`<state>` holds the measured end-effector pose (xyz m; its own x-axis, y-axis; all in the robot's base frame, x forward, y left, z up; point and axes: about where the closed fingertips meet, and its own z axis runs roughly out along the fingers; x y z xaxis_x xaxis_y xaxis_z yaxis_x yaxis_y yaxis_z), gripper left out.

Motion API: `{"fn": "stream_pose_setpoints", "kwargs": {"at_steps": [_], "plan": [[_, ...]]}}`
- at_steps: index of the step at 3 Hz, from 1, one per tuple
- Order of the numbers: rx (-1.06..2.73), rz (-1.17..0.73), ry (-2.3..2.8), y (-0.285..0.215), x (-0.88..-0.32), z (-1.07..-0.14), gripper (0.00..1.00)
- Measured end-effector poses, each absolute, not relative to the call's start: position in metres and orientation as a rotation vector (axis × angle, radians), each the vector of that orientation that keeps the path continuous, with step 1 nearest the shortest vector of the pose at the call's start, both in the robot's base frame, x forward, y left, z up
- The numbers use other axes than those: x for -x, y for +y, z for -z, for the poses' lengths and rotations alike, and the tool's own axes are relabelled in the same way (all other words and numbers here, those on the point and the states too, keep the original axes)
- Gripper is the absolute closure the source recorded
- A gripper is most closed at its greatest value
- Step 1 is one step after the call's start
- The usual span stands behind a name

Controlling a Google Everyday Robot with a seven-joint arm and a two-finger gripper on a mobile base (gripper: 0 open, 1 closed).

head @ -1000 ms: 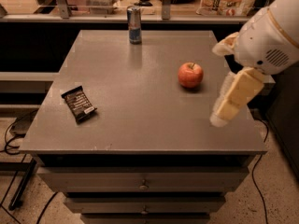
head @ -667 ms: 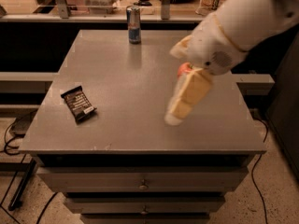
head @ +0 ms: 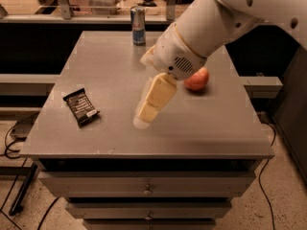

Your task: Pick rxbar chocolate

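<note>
The rxbar chocolate (head: 81, 107) lies flat on the grey table (head: 110, 66) near its front left, a dark wrapper with white lettering. My gripper (head: 144, 119) hangs over the middle front of the table, to the right of the bar and apart from it. Its cream fingers (head: 154, 98) point down and to the left. Nothing is between them.
A red apple (head: 197, 79) sits right of centre, partly hidden behind my arm. A blue-silver drink can (head: 138, 25) stands at the table's back edge. Drawers sit under the tabletop. Cables (head: 14, 143) lie on the floor at the left.
My arm has swung left across the table, from the right edge past the apple to the middle front, closer to the bar. The bar, apple and can have not moved.
</note>
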<state>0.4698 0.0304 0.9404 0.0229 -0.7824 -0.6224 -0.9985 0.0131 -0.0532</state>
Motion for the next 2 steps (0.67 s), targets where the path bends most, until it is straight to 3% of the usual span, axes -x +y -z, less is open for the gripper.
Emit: {"fn": "stream_pose_setpoints", "kwargs": {"at_steps": [1,2], "plan": [[1.763,-0.637,1.817,0.037,-0.471,-0.935,0.0],[1.716,-0.729,1.754,0.075,-0.476,-0.923,0.0]]}}
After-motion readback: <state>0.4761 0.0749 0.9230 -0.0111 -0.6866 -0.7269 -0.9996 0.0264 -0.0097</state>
